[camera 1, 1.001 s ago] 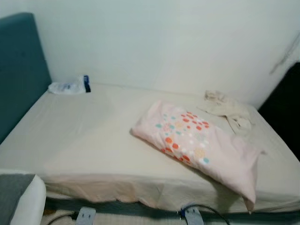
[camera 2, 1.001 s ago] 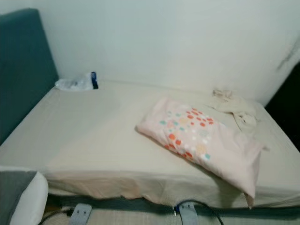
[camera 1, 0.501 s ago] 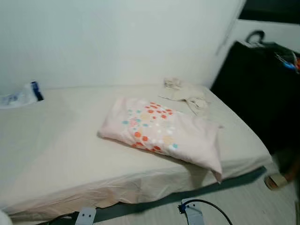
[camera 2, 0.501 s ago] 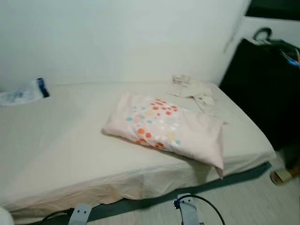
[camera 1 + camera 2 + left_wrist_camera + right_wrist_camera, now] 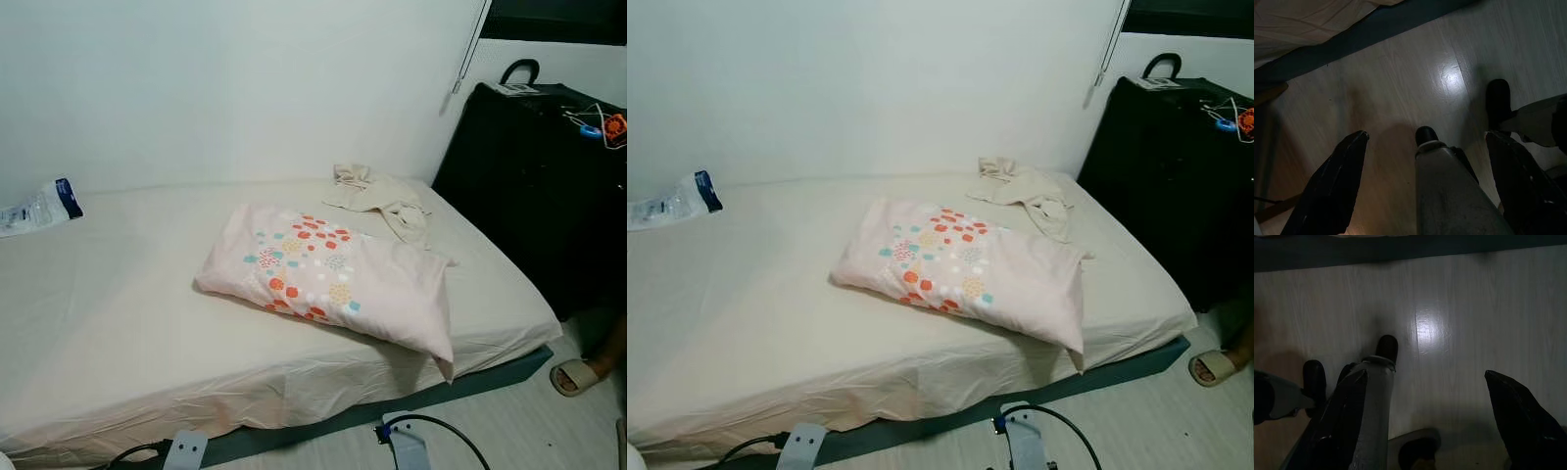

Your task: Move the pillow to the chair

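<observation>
One pink pillow (image 5: 333, 284) with coloured dots lies flat on the bed (image 5: 118, 323), toward its right half, one corner drooping over the front edge of the mattress. Just behind it, a crumpled beige cloth (image 5: 382, 196) sits near the wall, close enough that a careless scoop could drag it along. A plastic packet (image 5: 39, 206) rests well apart at the far left. Both arms hang idle: the left gripper (image 5: 1425, 181) and right gripper (image 5: 1425, 416) are each spread wide above the wooden floor (image 5: 1459, 303), holding nothing. A person's sandalled foot (image 5: 578, 374) beside the black cabinet (image 5: 539, 186) could get bumped while turning, and a one-sided pinch may let the soft pillow sag and slip.
</observation>
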{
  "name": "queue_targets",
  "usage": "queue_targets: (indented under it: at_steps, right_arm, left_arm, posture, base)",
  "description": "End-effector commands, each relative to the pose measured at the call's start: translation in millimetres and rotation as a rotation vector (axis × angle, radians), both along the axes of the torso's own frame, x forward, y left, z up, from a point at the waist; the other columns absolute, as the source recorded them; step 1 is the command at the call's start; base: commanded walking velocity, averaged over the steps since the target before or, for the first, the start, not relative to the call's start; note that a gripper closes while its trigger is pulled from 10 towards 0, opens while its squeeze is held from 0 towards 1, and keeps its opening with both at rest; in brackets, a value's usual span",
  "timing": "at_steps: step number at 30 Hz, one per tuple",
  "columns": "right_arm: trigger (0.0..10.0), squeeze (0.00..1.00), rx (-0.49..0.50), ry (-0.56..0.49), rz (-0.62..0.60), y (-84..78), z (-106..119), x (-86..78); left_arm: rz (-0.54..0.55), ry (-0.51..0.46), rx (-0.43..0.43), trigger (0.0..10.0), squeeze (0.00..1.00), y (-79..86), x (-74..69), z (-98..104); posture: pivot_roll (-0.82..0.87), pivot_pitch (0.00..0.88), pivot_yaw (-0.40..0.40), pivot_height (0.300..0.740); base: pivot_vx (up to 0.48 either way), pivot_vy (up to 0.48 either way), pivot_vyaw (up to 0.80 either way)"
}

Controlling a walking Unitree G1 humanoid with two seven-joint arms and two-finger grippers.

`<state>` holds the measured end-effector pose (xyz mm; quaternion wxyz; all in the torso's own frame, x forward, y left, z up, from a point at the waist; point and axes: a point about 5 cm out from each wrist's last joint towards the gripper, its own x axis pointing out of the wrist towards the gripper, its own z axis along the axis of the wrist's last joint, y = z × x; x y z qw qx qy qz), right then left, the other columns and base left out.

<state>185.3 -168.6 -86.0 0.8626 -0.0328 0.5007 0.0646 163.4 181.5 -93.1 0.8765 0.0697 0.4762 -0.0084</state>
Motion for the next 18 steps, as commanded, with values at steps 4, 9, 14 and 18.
queue_targets:
  at_steps: [4, 9, 14, 18]
  right_arm:
    - [10.0, 0.00, -0.001, -0.007, -0.005, -0.4, 0.7, 1.3]
    - [10.0, 0.00, -0.003, -0.008, -0.006, -0.7, 0.8, 1.5]
    - [10.0, 0.00, -0.004, -0.011, -0.004, -1.0, 1.4, 2.6]
    - [10.0, 0.00, -0.004, -0.014, 0.000, -0.7, 1.9, 3.8]
  left_arm:
    - [-0.005, 0.010, -0.009, 10.0, 0.00, -1.0, -1.3, -0.8]
    - [-0.001, 0.010, -0.012, 10.0, 0.00, -1.0, -1.1, -0.8]
    - [0.002, 0.009, -0.017, 10.0, 0.00, -1.1, -0.8, -0.7]
    - [0.012, 0.009, -0.021, 10.0, 0.00, -0.6, -0.9, -0.7]
  posture:
    - [0.12, 0.000, -0.081, 0.740]
    - [0.12, 0.000, -0.082, 0.740]
    - [0.12, 0.000, -0.084, 0.740]
    - [0.12, 0.000, -0.086, 0.740]
  base:
    - [0.276, 0.000, 0.00]
    - [0.326, 0.000, 0.00]
    - [0.343, 0.000, 0.00]
    - [0.347, 0.000, 0.00]
